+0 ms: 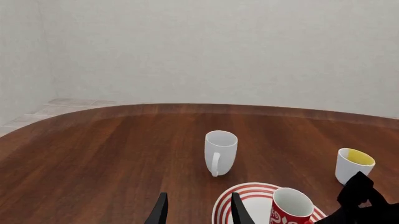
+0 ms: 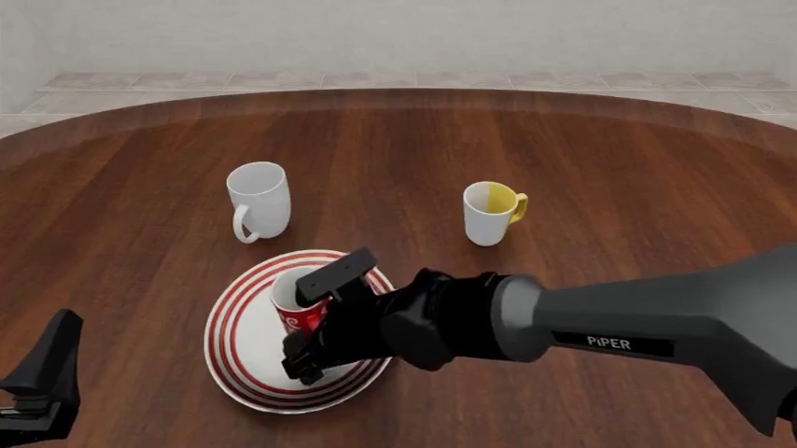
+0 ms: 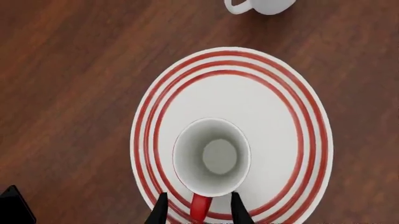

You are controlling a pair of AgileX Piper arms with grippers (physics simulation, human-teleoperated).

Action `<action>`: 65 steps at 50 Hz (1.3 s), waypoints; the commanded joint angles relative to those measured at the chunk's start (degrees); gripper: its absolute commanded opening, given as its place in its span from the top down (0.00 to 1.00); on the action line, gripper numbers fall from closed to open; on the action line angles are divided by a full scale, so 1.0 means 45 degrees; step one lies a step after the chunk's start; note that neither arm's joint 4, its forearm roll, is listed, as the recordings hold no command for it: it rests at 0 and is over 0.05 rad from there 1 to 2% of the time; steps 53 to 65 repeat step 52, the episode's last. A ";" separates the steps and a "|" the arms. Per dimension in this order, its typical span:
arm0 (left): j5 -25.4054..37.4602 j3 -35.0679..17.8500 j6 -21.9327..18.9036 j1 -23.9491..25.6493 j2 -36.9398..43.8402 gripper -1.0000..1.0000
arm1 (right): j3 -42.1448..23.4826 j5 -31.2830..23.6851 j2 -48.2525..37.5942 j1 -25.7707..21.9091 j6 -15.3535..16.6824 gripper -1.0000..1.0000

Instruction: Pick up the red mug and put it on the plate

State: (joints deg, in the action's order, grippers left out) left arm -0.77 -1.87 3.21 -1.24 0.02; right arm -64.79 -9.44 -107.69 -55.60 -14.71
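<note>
The red mug (image 2: 297, 306) stands upright on the plate (image 2: 243, 345), which is white with red rings, near the table's front. My right gripper (image 2: 327, 313) hangs straight over the mug. In the right wrist view the mug's white inside (image 3: 212, 156) faces the camera and its red handle sits between the gripper's (image 3: 198, 210) spread fingers, with a gap on each side. My left gripper (image 2: 44, 373) is low at the front left, away from the plate, open and empty. The left wrist view shows its fingertips (image 1: 159, 212) apart, with the plate (image 1: 249, 193) and the mug (image 1: 290, 207) beside them.
A plain white mug (image 2: 259, 198) stands behind the plate, and a white mug with a yellow inside (image 2: 492, 213) stands to the back right. The right arm (image 2: 648, 327) crosses the front right of the wooden table (image 2: 125, 233).
</note>
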 commanded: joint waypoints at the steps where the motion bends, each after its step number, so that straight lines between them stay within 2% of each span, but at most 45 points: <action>1: -0.0060 0.0055 -0.0045 0.0017 0.0000 0.00 | 0.0094 -0.0231 0.0607 -0.0011 0.0140 0.00; 12: -0.0122 0.0068 -0.0140 0.0055 0.0000 0.00 | 0.0501 -0.1009 0.2430 0.0353 0.0736 0.00; 19: -0.0137 0.0016 -0.0181 0.0041 -0.0001 0.00 | 0.0705 -0.1586 0.3846 0.0205 0.1092 0.00; 20: -0.0123 -0.0006 -0.0193 0.0036 -0.0002 0.00 | 0.0783 -0.1804 0.4412 0.0447 0.1390 0.00; 27: -0.0165 0.0006 -0.0202 0.0011 -0.0002 0.00 | 0.0521 -0.2648 0.5919 0.0832 0.2176 0.00; 29: -0.0167 0.0005 -0.0210 0.0007 -0.0002 0.00 | 0.0421 -0.2849 0.6246 0.0876 0.2167 0.00; 32: -0.0131 -0.0014 -0.0230 -0.0016 -0.0002 0.00 | 0.0096 -0.3462 0.7243 0.1247 0.2864 0.00; 34: -0.0179 0.0036 -0.0236 -0.0018 -0.0002 0.00 | 0.0008 -0.3598 0.7410 0.1261 0.2968 0.00; 37: -0.0096 -0.0044 -0.0253 -0.0047 -0.0002 0.00 | -0.0160 -0.4097 0.8243 0.1734 0.3514 0.00; 39: -0.0176 0.0020 -0.0294 -0.0036 -0.0002 0.00 | -0.0228 -0.4435 0.8512 0.1911 0.3593 0.00; 41: -0.0091 -0.0065 -0.0319 -0.0033 -0.0003 0.00 | -0.0352 -0.4807 0.9503 0.2388 0.4201 0.00; 44: -0.0098 -0.0078 -0.0356 -0.0021 -0.0003 0.00 | -0.0406 -0.5183 1.0335 0.2838 0.4668 0.00; 46: -0.0121 -0.0062 -0.0375 -0.0018 -0.0003 0.00 | -0.0430 -0.5363 1.0546 0.2953 0.4726 0.00; 51: -0.0194 0.0017 -0.0421 -0.0015 -0.0003 0.00 | -0.0593 -0.6200 1.2425 0.4205 0.5489 0.00; 65: -0.0190 0.0017 -0.0419 -0.0018 -0.0003 0.00 | -0.0593 -0.6200 1.2425 0.4205 0.5489 0.00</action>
